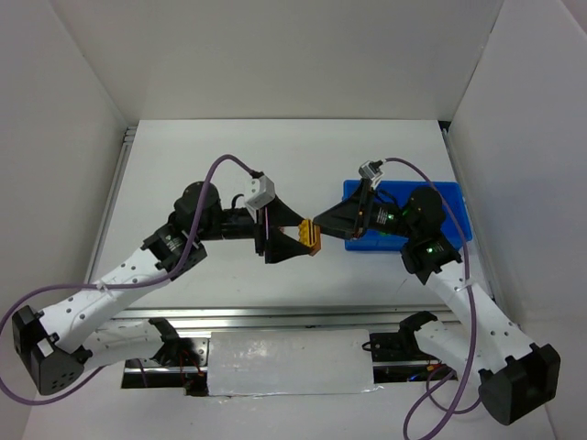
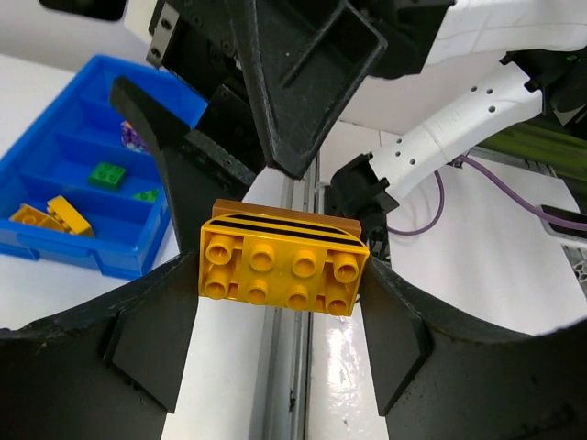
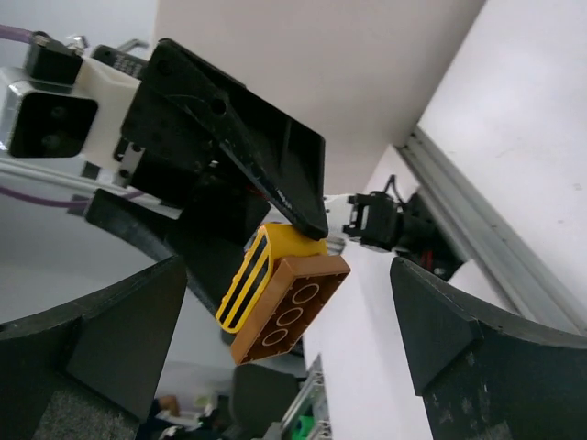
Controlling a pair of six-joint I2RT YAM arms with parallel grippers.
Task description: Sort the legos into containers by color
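1. We see the left gripper [image 1: 303,240] near the middle of the top view, above the white surface [image 1: 275,165]. It is part-way closed and clamps a yellow brick [image 2: 280,270] by its two short ends.
2. A brown piece [image 3: 293,307] sits against the yellow brick. They look joined, though we cannot be sure from these angles. Black stripes run along the curved yellow edge.
3. The right gripper [image 3: 289,275] faces the left one with its fingers spread wide. The brick lies between them and touches neither.
4. The blue tray [image 1: 454,206] rests at the right of the surface, partly under the right arm.
5. In the left wrist view, its compartments hold two green bricks [image 2: 108,174], yellow-orange bricks [image 2: 55,215] and a purple one [image 2: 133,137].
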